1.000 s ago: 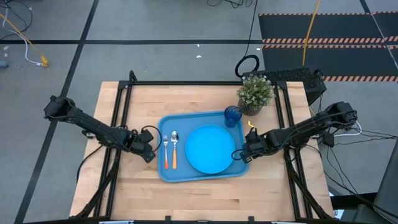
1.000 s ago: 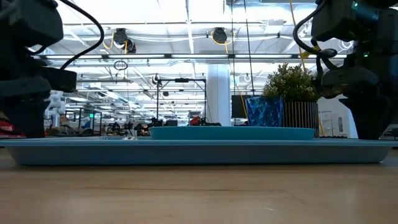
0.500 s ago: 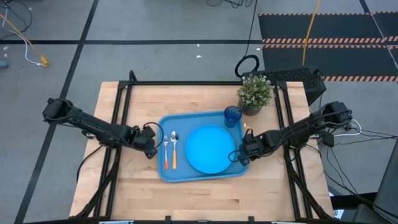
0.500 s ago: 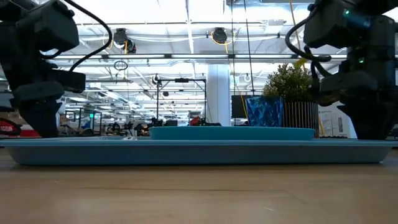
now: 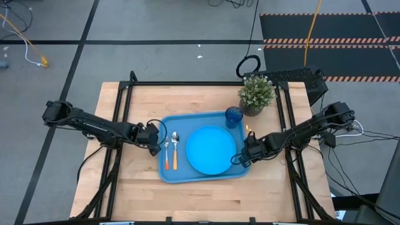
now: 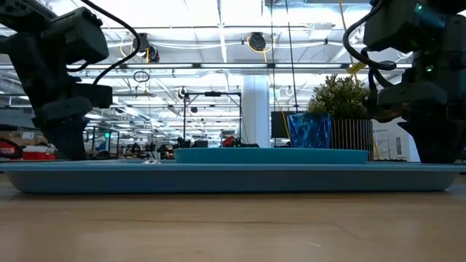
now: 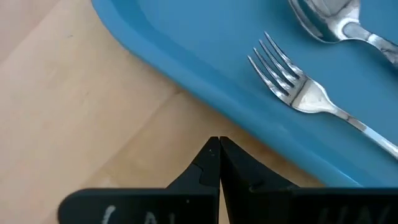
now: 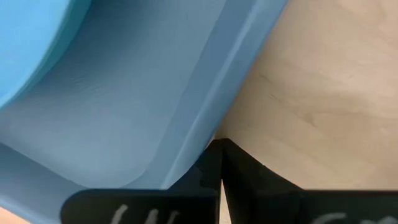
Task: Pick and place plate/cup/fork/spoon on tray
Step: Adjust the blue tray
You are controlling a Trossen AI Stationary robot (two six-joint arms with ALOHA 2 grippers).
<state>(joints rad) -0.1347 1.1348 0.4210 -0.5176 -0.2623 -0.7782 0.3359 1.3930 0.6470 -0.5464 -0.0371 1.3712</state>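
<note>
showing both claws pressed together, wrist views: left claw (image 7: 218, 149) nears fork (image 7: 298, 93), right claw (image 8: 219, 149) nears tray (image 8: 205, 118) rim.

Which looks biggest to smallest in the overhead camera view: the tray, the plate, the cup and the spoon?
1. The tray, which holds the other three.
2. The plate, covering much of the tray's right half.
3 and 4. The spoon and the cup are hard to rank: the spoon is longer but thin, the cup rounder and compact.
</note>
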